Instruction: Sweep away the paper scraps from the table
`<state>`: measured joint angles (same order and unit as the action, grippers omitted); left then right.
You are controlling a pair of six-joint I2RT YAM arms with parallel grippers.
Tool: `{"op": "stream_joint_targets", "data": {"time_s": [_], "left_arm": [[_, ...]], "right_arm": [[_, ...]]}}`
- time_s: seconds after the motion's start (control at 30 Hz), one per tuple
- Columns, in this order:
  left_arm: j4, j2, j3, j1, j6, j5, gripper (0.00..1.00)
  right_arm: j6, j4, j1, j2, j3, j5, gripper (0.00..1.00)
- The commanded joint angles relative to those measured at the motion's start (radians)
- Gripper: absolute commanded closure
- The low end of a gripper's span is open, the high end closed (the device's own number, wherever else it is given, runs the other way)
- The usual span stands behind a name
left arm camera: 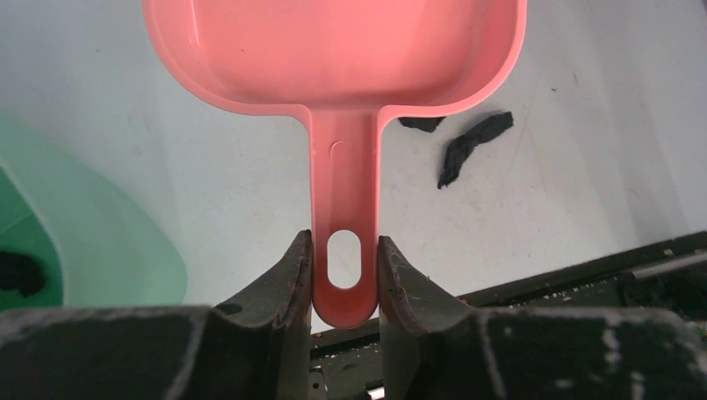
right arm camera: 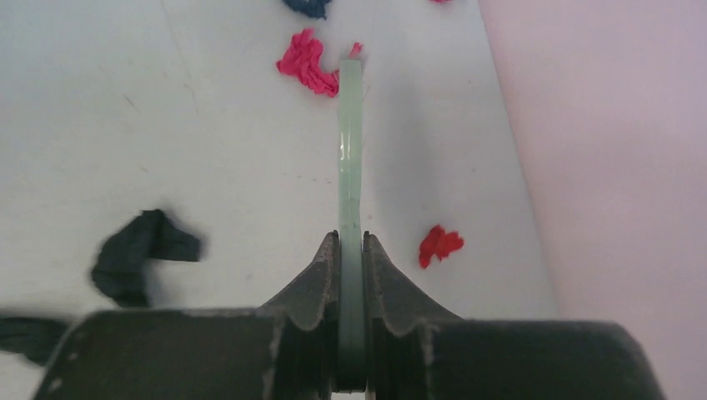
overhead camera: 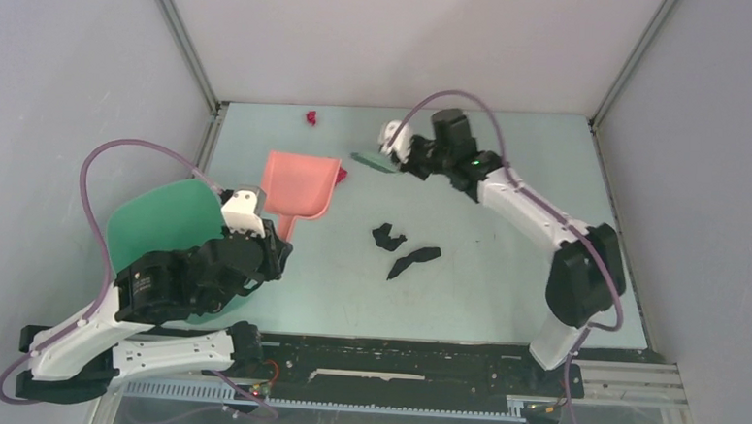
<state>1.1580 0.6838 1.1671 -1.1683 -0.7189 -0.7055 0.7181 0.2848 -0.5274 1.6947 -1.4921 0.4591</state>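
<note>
The green bin (overhead camera: 158, 220) sits left of the dustpan (overhead camera: 301, 184), close against the left arm. A wide swing to tip the pan could knock it.

The left gripper (left arm camera: 345, 258) is closed narrow on the dustpan's handle, one finger on each side of the hanging hole at its very tip. So far from the pan's mouth, the hold gives little leverage. If the brush presses against the lip, the pan may pivot, and paper would slide underneath.

The paper scraps are scattered on the table around the dustpan:
- A magenta scrap (overhead camera: 341, 174) lies just beside the pan's right far corner, outside the mouth, so a straight stroke could carry it along the side wall and not in.
- A red scrap (overhead camera: 311, 117) lies well beyond the mouth, and a hard flick might send it off the table.
- Two black scraps (overhead camera: 387, 236) lie right of the handle, behind the mouth line, so no stroke reaches them unless the pan is moved.

The green brush (overhead camera: 370, 160) is right of the pan's mouth and near it. The right gripper (right arm camera: 351, 242) pinches its thin handle edge-on, jaws almost together. Sideways drag could twist so slim a handle in that pinch — the stroke would then skim over the crumpled bits. I cannot tell whether the brush touches the table.
</note>
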Motion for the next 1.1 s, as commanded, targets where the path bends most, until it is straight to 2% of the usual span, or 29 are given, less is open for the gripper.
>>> {"op": "stream_joint_targets", "data": {"time_s": [0.0, 0.17, 0.37, 0.57, 0.73, 0.87, 1.07], "left_arm": [[0.063, -0.027, 0.05, 0.001, -0.126, -0.135, 1.0], [0.043, -0.057, 0.052, 0.001, -0.12, -0.158, 1.0], [0.038, -0.039, 0.046, 0.001, -0.102, -0.15, 1.0], [0.012, -0.022, 0.046, 0.001, -0.063, -0.133, 1.0], [0.007, -0.015, 0.043, 0.001, -0.046, -0.127, 1.0], [0.002, -0.021, 0.031, 0.001, -0.042, -0.127, 1.0], [-0.004, -0.024, 0.001, 0.001, -0.042, -0.108, 1.0]], "right_arm": [[0.408, -0.286, -0.089, 0.112, 0.039, -0.203, 1.0], [0.574, -0.536, -0.148, 0.244, 0.023, -0.243, 1.0], [0.679, -0.505, -0.194, 0.428, -0.21, -0.231, 1.0], [0.757, -0.534, -0.241, 0.616, -0.36, -0.214, 1.0], [0.817, -0.433, -0.259, 0.69, -0.432, -0.174, 1.0], [0.815, -0.211, -0.265, 0.701, -0.525, -0.139, 1.0], [0.916, 0.07, -0.272, 0.568, -0.43, -0.151, 1.0]]}}
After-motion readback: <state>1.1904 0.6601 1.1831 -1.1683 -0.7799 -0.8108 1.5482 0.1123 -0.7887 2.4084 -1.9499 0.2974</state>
